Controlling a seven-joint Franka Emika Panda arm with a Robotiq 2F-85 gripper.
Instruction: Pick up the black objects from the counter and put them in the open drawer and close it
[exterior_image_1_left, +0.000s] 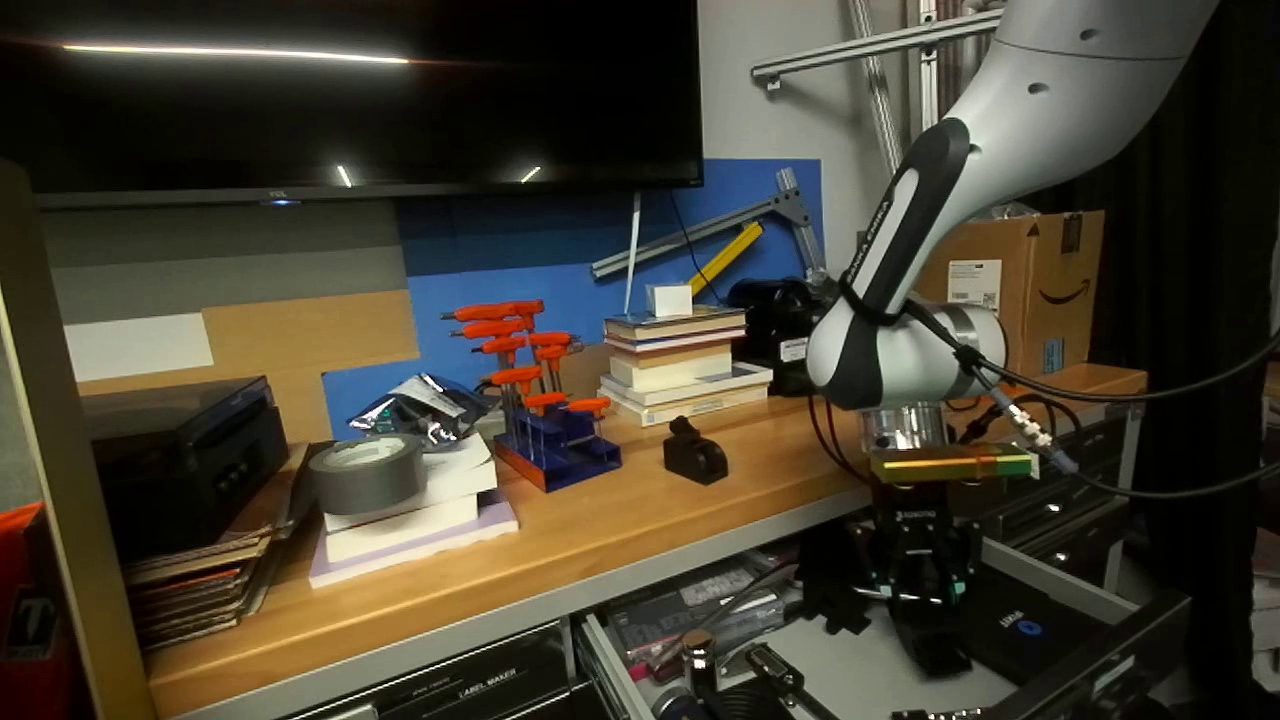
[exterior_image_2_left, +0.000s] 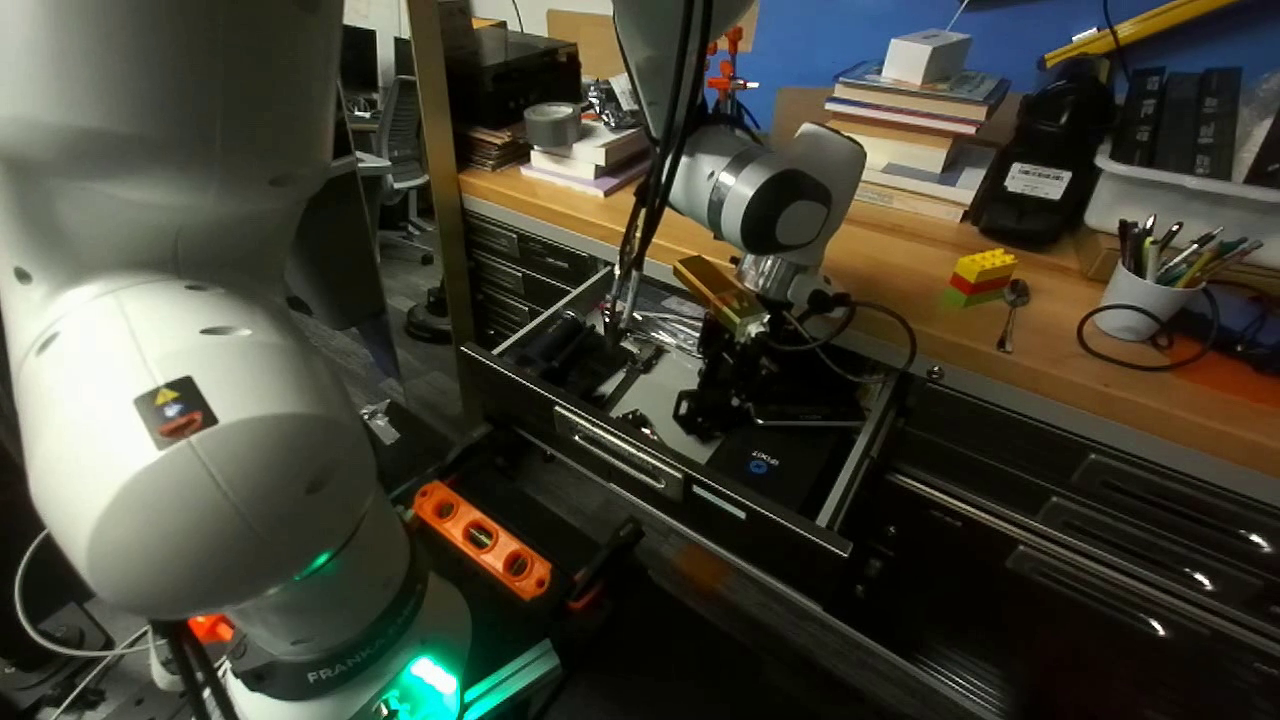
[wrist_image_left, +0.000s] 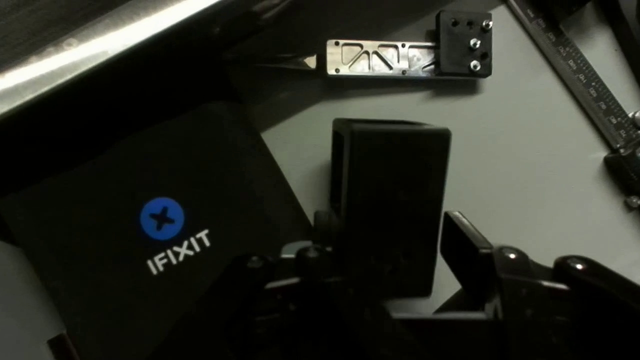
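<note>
In the drawer (exterior_image_2_left: 620, 447), I had the end effector (wrist_image_left: 387, 235) partly spread at both sides of one black block (wrist_image_left: 395, 190), with a visible gap, gripping nothing. The other black block (exterior_image_1_left: 695, 458) stood on the worktop (exterior_image_1_left: 590, 525), higher than the drawer.

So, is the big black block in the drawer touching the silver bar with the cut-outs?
Apart. The wrist view shows it: a clear strip of pale drawer floor lies between the black block and the silver bar.

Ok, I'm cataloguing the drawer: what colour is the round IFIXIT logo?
The logo is blue, best seen in the wrist view.
</note>
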